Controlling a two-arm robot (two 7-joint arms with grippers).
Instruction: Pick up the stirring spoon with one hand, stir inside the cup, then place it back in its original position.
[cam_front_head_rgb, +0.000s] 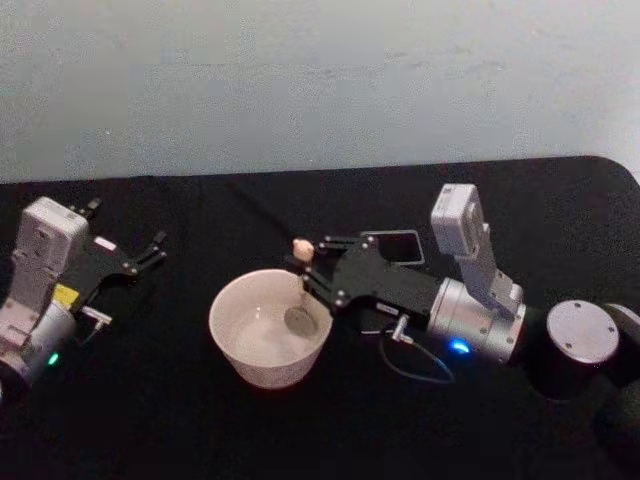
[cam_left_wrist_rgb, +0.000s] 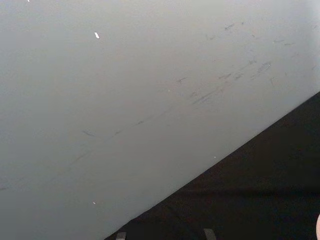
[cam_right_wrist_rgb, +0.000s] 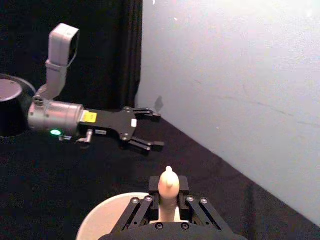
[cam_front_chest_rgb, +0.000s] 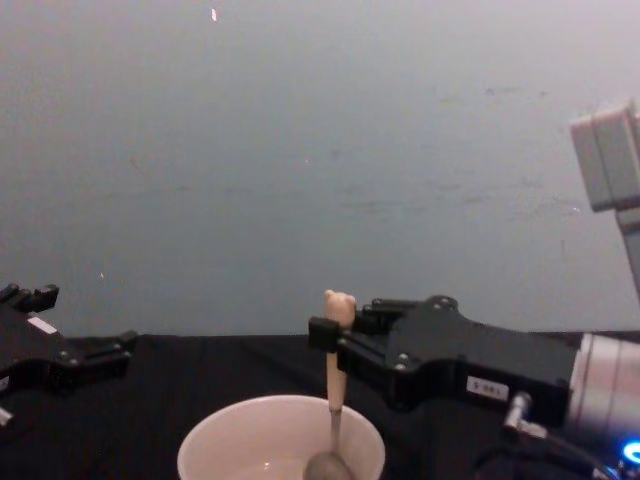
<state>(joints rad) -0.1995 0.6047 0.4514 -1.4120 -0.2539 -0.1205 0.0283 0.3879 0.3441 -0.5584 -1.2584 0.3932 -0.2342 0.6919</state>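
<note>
The cream-white cup (cam_front_head_rgb: 224, 308) sits on the black table in front of me. The stirring spoon (cam_front_head_rgb: 301, 300) stands nearly upright in it, its shiny bowl down inside the cup and its bear head sticking up above the rim. My right gripper (cam_front_head_rgb: 308, 268) reaches in from the right and is shut on the beige handle just below the bear head. From the side, the spoon (cam_front_chest_rgb: 333, 372) dips into the cup (cam_front_chest_rgb: 205, 445) with the right gripper (cam_front_chest_rgb: 326, 343) around its handle. The right wrist view has the handle (cam_right_wrist_rgb: 168, 189) between the fingers. The dark square holder (cam_front_head_rgb: 404, 246) stands behind the right gripper.
My left gripper (cam_front_head_rgb: 150, 250) rests open at the table's left, well away from the cup; it appears farther off as the left gripper (cam_right_wrist_rgb: 149, 130) in the right wrist view. A pale wall runs along the table's far edge. A thin cable loops beside the right wrist.
</note>
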